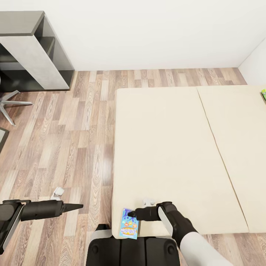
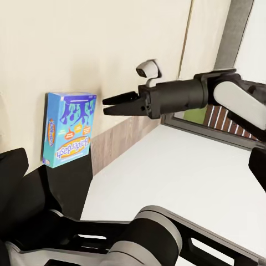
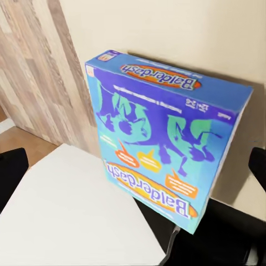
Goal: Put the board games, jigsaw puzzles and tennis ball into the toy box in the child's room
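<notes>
A blue cartoon board game lies flat at the near left corner of the beige bed. My right gripper is open at the box's far end, its tips just over the box edge. In the right wrist view the blue box sits close up between the two fingers. The left wrist view shows the same box with the right gripper beside it. A green board game peeks in at the bed's right edge. My left gripper is open and holds nothing over the floor left of the bed.
A dark grey shelf unit stands against the white wall at the back left. A chair's metal legs are in front of it. Wood-plank floor runs between shelf and bed. My base is at the bed's near corner.
</notes>
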Motion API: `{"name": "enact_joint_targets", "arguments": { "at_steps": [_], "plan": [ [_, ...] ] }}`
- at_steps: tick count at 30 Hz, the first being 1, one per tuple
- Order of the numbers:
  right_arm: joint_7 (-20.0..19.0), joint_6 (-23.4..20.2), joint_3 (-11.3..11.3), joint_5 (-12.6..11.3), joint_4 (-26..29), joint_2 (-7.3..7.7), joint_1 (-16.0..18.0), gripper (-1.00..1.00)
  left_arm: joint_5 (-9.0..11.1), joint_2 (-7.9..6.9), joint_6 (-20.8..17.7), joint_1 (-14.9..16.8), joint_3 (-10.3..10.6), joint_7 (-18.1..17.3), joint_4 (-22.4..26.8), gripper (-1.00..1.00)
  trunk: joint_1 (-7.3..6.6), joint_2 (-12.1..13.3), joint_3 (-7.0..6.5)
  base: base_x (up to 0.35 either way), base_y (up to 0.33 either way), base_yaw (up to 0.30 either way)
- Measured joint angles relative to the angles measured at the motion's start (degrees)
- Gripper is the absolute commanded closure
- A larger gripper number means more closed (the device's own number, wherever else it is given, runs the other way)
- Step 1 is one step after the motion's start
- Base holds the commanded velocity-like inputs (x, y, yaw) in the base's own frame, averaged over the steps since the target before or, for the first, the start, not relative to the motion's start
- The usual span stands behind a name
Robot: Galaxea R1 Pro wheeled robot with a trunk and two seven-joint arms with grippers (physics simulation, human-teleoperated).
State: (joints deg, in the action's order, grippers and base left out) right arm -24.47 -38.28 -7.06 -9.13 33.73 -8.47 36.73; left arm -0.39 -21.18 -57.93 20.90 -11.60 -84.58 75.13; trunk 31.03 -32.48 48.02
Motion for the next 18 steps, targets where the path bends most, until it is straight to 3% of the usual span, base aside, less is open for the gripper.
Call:
{"name": "enact_joint_targets", "arguments": {
  "at_steps": [18],
  "plan": [
    [0.1, 2.4, 0.1, 0.0, -2.8, -0.18, 0.0, -1.0, 0.0, 0.0, 0.0, 0.0, 0.0, 0.0, 0.0, -1.0, 0.0, 0.0, 0.52, 0.0, 0.0, 0.0]
  ]
}}
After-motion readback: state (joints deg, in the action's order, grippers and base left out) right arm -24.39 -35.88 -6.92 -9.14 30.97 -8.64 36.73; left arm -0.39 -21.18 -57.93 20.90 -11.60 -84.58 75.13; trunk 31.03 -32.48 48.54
